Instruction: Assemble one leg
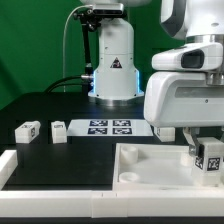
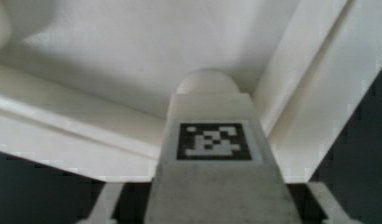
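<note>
Legs lie loose on the dark table at the exterior view's left: I see one tagged block (image 1: 27, 130), a second (image 1: 59, 129) just beside it. Next comes the marker board (image 1: 108, 126), flat before the arm's base (image 1: 113, 70). Lower right sits the tray-like piece (image 1: 150, 165). My arm reaches down over its right end, and the gripper (image 1: 207, 150) is clamped on the leg (image 2: 216, 150), upright, tag outward, above the tray's corner.
</note>
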Robot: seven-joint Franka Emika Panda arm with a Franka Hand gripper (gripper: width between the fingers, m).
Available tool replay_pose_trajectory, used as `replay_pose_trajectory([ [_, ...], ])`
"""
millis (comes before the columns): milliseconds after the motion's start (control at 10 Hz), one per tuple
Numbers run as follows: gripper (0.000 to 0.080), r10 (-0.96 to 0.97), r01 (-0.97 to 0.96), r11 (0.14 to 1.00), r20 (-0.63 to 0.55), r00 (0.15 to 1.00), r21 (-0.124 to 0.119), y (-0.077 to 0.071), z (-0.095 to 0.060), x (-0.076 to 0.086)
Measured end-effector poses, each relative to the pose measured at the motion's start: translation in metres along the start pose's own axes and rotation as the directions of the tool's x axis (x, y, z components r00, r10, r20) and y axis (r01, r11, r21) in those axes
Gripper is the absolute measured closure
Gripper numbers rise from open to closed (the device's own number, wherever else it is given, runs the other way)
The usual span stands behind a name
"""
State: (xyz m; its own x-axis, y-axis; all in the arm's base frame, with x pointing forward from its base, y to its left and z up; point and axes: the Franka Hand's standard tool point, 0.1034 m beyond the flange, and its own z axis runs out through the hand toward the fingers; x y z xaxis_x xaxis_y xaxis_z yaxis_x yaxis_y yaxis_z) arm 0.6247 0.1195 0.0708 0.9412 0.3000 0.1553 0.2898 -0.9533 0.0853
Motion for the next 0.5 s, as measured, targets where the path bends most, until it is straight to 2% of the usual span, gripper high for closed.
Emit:
replay_pose_trajectory([
  [200, 0.0505, 0.268, -0.268, 0.963, -0.003, 0.963, 0.006, -0.0022, 0.0003, -0.0001],
  [400, 0.0505, 0.51, -0.51, 0.86, -0.007, 0.86, 0.002, -0.0043, -0.0003, 0.0001],
  [500, 0.0505, 0.558, -0.558, 0.83, -0.009, 0.83, -0.001, -0.0034, -0.0004, -0.0006],
])
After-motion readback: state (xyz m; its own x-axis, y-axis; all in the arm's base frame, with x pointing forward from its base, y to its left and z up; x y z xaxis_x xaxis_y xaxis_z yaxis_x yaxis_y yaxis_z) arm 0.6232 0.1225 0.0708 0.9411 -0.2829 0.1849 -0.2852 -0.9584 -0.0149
